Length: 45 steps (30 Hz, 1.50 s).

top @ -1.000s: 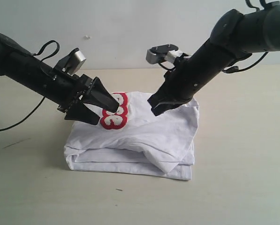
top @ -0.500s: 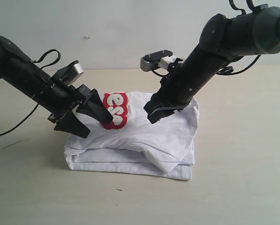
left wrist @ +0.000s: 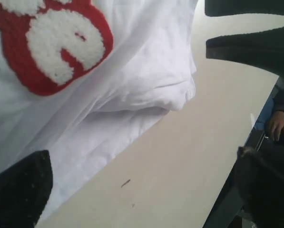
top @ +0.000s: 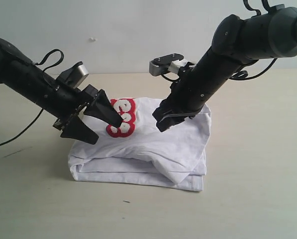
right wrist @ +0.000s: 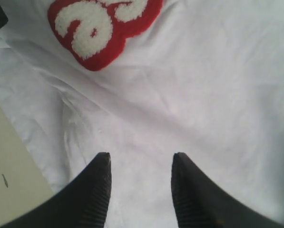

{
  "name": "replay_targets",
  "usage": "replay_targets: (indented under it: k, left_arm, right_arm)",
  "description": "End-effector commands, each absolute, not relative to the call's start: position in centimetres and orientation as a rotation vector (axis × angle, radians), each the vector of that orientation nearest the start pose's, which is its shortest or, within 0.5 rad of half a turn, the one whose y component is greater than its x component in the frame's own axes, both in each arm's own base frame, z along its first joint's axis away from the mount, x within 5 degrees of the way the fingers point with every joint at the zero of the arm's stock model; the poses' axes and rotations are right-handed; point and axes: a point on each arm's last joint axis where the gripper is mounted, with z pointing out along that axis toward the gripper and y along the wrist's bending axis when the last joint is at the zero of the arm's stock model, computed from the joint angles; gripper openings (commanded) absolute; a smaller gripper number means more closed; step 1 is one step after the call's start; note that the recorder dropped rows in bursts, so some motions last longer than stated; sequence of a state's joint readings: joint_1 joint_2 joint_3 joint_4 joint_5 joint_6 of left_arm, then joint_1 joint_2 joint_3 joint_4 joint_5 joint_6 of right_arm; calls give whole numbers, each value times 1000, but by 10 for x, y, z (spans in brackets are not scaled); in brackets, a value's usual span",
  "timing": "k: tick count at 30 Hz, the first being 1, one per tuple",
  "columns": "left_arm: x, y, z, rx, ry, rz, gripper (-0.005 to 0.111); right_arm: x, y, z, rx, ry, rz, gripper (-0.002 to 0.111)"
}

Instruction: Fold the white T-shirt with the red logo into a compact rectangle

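The white T-shirt (top: 153,149) lies folded in a thick rectangle on the table, its upper layer rumpled toward the front right. The red logo (top: 124,117) shows at the back left of the top layer, partly covered by my left gripper (top: 108,132), which hangs open over the shirt's left edge with nothing held. My right gripper (top: 163,122) hovers open just above the shirt's top middle. In the right wrist view its fingers (right wrist: 96,190) stand apart over bare cloth (right wrist: 203,95), the logo (right wrist: 101,28) beyond them. The left wrist view shows the logo (left wrist: 51,42), the shirt's folded edge (left wrist: 146,90) and my left gripper (left wrist: 144,156).
The beige table (top: 247,199) stretches round the shirt on all sides, with a pale wall (top: 128,35) behind. A black cable (top: 19,129) trails from the left arm. A small dark speck (left wrist: 125,183) lies on the table near the shirt's front edge.
Over the second, my right gripper opened partway over the shirt, then held still. My left gripper drew back left, then edged right again over the logo.
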State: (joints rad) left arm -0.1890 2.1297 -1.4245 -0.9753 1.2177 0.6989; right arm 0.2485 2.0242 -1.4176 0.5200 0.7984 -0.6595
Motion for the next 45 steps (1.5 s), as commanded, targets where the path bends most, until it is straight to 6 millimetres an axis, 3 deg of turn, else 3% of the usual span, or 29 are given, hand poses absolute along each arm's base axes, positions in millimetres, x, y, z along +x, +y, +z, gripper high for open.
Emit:
replay_targets:
  k: [1, 4, 6, 12, 21, 27, 32, 37, 42, 45]
  left_arm:
    - [378, -146, 160, 537, 2763, -1408, 77]
    - [378, -147, 161, 502, 2763, -1427, 35]
    - [378, -147, 161, 490, 2766, -1431, -1]
    - [376, -145, 157, 424, 2854, -1394, 4]
    - [354, -139, 127, 303, 2949, -1385, 4]
    - [352, -143, 119, -7, 2809, -1462, 4]
    - [332, -145, 107, -310, 2553, -1590, 4]
    - [309, -132, 96, -228, 2581, -1349, 0]
    - [304, -127, 110, -116, 2556, -1226, 0]
    - [301, -121, 118, 20, 2588, -1067, 0]
  right_arm:
    - [394, 134, 175, -807, 2650, 499, 42]
    - [393, 134, 175, -813, 2657, 505, 42]
    - [393, 134, 175, -816, 2662, 509, 42]
    - [392, 134, 175, -819, 2665, 512, 42]
    - [392, 134, 175, -820, 2666, 513, 42]
    - [392, 134, 175, -822, 2669, 516, 42]
    - [392, 134, 175, -822, 2669, 516, 42]
    - [390, 134, 175, -829, 2678, 524, 42]
    - [390, 134, 175, -832, 2681, 527, 42]
    - [388, 134, 174, -843, 2695, 539, 42]
